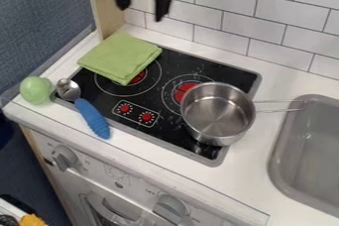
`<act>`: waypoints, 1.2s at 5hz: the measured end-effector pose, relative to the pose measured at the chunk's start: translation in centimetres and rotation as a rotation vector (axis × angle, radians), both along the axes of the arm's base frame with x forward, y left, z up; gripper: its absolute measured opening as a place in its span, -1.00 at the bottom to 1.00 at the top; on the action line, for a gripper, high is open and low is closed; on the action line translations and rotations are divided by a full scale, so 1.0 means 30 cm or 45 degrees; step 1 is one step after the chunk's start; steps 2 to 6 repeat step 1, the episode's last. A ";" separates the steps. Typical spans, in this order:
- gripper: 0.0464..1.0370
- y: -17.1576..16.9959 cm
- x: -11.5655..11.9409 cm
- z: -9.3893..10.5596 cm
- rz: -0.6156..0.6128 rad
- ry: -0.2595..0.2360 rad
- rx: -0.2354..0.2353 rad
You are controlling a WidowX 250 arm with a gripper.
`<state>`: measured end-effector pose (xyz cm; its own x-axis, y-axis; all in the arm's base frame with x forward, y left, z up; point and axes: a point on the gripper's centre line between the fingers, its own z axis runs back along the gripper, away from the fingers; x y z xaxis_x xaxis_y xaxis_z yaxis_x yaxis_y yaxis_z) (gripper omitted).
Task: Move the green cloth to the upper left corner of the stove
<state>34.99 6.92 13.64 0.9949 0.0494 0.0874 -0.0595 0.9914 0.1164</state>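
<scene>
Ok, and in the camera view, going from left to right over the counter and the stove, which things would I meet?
Green round object, spoon with blue handle, green cloth, metal pot, grey sink.

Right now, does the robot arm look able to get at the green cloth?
Probably yes: the claw hangs open and empty, nothing lies on the cloth, and the pot stands clear of it.

So it's a white counter (249,180) — black stove (142,102) and gray sink (276,163) set into it, plus a rounded green thing (35,90) and a blue-handled spoon (91,117) overlapping the stove's edge.
</scene>
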 end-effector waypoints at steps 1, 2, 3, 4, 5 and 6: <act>0.92 -0.136 -0.035 -0.010 -0.039 0.045 -0.033; 0.92 -0.136 -0.035 -0.010 -0.039 0.045 -0.033; 0.92 -0.136 -0.035 -0.010 -0.039 0.045 -0.033; 0.92 -0.136 -0.035 -0.010 -0.039 0.045 -0.033; 0.92 -0.136 -0.035 -0.010 -0.039 0.045 -0.033; 0.92 -0.136 -0.035 -0.010 -0.039 0.045 -0.033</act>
